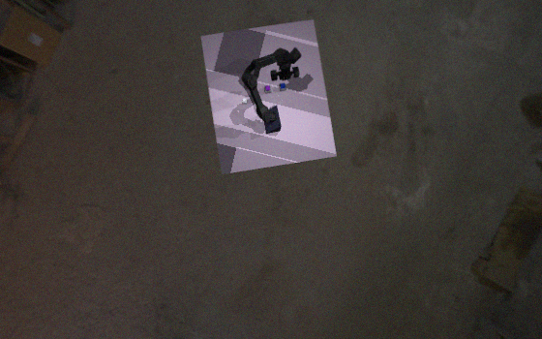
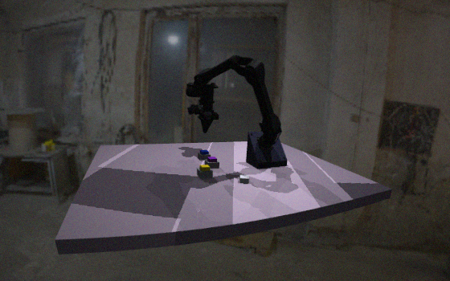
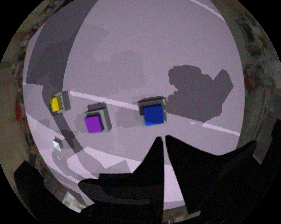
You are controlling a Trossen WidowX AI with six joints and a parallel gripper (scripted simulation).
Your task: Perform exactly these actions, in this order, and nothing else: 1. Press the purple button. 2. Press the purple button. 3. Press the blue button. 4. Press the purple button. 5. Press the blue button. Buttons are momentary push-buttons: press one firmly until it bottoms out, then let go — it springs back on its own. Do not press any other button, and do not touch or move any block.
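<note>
Table [image 2: 128,189]: lilac-grey slab carrying the arm base, three buttons and one small block.
Arm [image 2: 262,100]: arched over the slab, wrist pointing straight down above the button row.
Gripper [image 2: 207,120]: raised well above the slab; fingers shut together into a single point, nothing between them. In the wrist view the tip [image 3: 163,145] sits just below and slightly right of the blue cap.
Blue button [image 3: 152,113]: far end of the row in the exterior view, cap up, untouched at this moment; the target judged to be in hand.
Purple button [image 3: 92,123]: middle of the row, just beside the blue one, cap up; the tip is off to its side.
Yellow button [image 3: 56,103]: other end of the row; not part of the task, to be left alone.
White block [image 2: 243,179]: near the arm base, apart from the buttons; must not be touched.
Step judged: positioning over the blue button for a press; which blue press in the order cannot be told.
Advice: centre the closed tip over the blue cap before descending, go straight down until it bottoms out, then lift clear vertically. Keep lateral drift away from the purple housing.
</note>
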